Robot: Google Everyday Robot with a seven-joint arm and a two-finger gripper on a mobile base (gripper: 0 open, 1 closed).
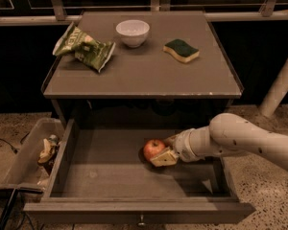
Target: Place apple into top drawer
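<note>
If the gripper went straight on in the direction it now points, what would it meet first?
The apple: the gripper, inside the open top drawer, points left and holds it. Beyond lies bare drawer floor, then probably the left wall.

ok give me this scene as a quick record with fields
top drawer: pulled open
apple: inside the drawer, right of centre, low over its floor; contact with the floor unclear
hand: reaching in from the right, closed on the apple
cabinet top: white bowl, green sponge, chip bag
clear bin: on the ground left of the drawer, some items in it
</note>
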